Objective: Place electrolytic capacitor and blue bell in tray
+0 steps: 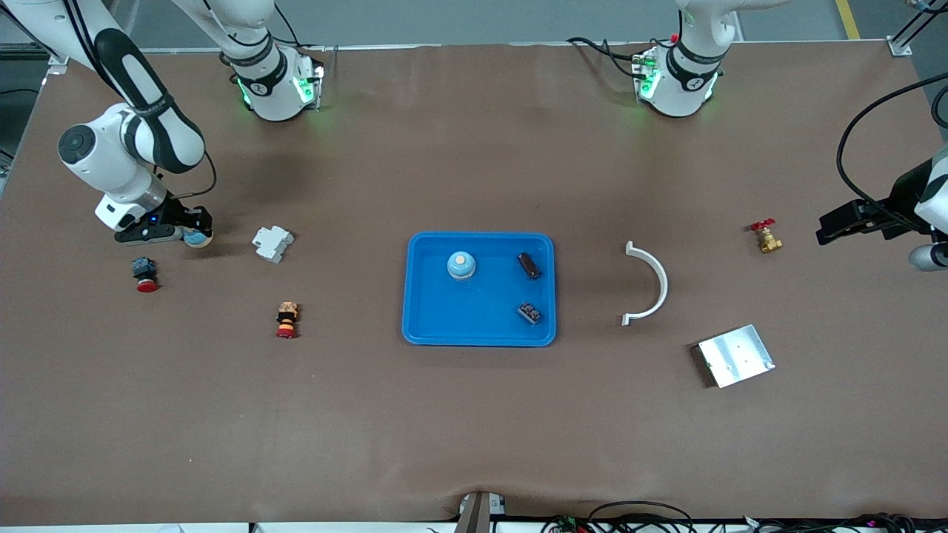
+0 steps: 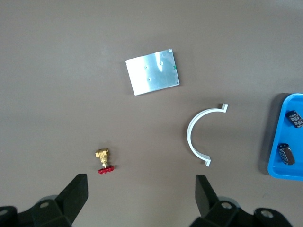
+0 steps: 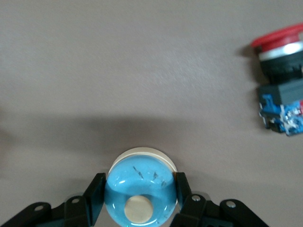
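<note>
Right pincer (image 3: 140, 201) clamps a blue bell (image 3: 140, 196) at its end of the surface — next, carry to the tray (image 1: 426, 326); left pincer (image 2: 141, 191) waits, spread wide and empty.

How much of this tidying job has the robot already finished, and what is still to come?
Mostly done, it seems. The tray already holds one blue bell and two dark capacitors. In hand: the right gripper is shut on a second blue bell, low at the right arm's end of the table. Left to do: carry that bell over the tray and release it. The left gripper waits open above the brass valve.
</note>
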{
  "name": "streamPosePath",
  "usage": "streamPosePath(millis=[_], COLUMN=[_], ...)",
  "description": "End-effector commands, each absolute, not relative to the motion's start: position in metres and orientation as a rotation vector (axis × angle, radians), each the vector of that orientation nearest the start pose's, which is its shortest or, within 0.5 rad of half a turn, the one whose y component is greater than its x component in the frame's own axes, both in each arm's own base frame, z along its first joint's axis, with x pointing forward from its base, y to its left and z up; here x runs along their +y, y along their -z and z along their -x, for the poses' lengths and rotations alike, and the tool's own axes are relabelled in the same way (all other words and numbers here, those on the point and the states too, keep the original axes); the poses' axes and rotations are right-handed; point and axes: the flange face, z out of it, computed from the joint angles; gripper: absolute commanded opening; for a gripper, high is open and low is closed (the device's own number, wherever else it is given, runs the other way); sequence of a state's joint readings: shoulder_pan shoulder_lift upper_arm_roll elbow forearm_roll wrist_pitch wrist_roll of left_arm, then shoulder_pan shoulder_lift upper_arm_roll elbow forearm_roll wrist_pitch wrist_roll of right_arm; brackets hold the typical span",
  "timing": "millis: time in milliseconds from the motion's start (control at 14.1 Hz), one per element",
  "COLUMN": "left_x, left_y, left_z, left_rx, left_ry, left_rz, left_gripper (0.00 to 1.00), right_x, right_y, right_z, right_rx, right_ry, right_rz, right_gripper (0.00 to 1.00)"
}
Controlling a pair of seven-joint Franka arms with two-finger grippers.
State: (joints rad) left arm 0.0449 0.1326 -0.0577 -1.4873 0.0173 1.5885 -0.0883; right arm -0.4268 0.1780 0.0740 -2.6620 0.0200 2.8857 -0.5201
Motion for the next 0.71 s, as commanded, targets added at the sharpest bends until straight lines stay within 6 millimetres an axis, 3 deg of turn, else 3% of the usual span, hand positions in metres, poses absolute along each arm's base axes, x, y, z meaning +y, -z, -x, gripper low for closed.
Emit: streamPosePath(millis=[0,141,424,636], left_x=[-0.016,-0.006,-0.011,-0.007], left_y=[-0.596,-0.597,-0.603,-0.601], left_z=[-0.593,-0.593,-0.588,-0.587], left_rx=[-0.184,-0.191,-0.063,-0.065], left_ry=[-0.063,-0.058,-0.052,-0.055], left_rz=[3.120,3.119,3.133,3.133], left_gripper=[1.00,1.00,1.00,1.00], right_x=[-0.130,-0.121,-0.076,-0.043], right_y=[-0.206,-0.220,-0.256,-0.284], right_z=[-0.413,-0.428,-0.461,-0.477], right_rx=[-0.297,-0.256,-0.176,-0.092], right_ry=[0.109,0.098,0.057,-0.008], right_rz=[3.129,3.126,3.118,3.112], right_gripper=[0.00,0.00,0.00,0.00])
